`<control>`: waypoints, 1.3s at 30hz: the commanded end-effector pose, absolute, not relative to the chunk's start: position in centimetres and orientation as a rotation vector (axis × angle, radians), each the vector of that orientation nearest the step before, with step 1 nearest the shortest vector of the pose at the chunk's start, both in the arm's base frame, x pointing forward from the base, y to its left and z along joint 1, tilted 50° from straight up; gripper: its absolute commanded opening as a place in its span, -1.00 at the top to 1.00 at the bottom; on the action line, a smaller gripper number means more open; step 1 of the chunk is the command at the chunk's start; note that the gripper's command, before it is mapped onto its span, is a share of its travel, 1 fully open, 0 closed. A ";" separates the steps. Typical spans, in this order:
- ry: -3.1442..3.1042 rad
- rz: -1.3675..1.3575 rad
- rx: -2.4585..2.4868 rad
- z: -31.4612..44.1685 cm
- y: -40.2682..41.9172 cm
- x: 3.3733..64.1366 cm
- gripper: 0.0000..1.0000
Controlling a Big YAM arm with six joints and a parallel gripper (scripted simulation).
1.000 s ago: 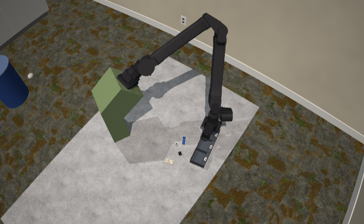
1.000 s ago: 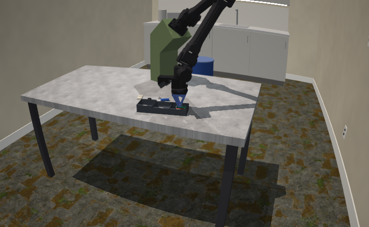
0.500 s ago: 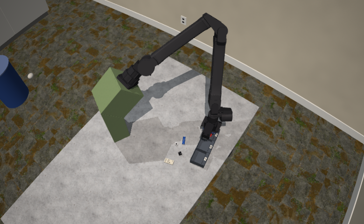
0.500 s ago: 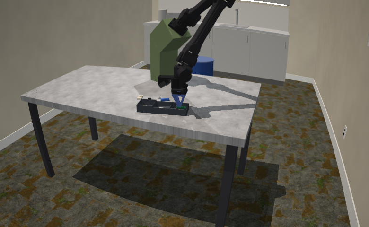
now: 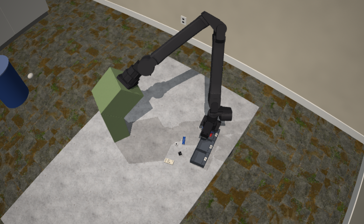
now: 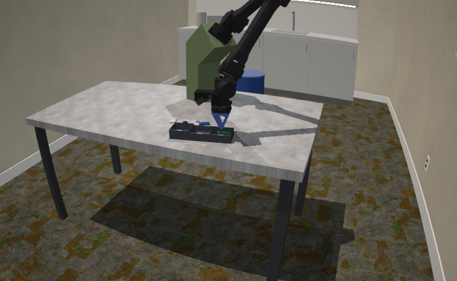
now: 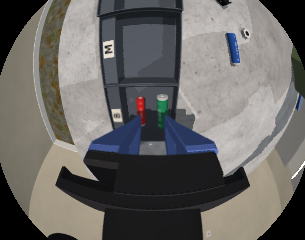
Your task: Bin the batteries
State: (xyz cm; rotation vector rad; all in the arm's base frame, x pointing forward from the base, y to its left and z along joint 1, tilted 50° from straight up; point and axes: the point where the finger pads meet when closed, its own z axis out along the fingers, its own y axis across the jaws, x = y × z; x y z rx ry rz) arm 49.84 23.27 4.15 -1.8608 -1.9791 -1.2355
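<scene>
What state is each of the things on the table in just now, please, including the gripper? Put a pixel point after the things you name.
Gripper (image 5: 206, 136) (image 6: 221, 127) (image 7: 152, 119): partly open, holding nothing.
Red battery (image 5: 211, 135) (image 7: 141, 104): lying in bin B.
Green battery (image 6: 224, 132) (image 7: 162, 105): lying in bin B.
Blue battery (image 5: 183, 140) (image 6: 204, 123) (image 7: 233, 49): lying outside the bins.
Middle bin, M (image 5: 206, 146) (image 7: 147, 50): upright, empty.

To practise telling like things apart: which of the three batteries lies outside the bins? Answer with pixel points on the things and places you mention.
The blue battery (image 5: 183, 140) (image 6: 204, 123) (image 7: 233, 48), lying on the table beside the small white ring-shaped piece; the red and green ones lie in bin B.
</scene>
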 end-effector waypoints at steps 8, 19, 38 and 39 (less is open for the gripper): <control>-1.982 -1.269 -1.873 6.3 21.4 49.9 0.44; -1.989 -1.277 -1.857 7.0 22.1 50.0 0.44; -1.988 -1.270 -1.860 7.3 21.7 49.7 0.44; -1.989 -1.281 -1.859 7.7 21.7 50.2 0.44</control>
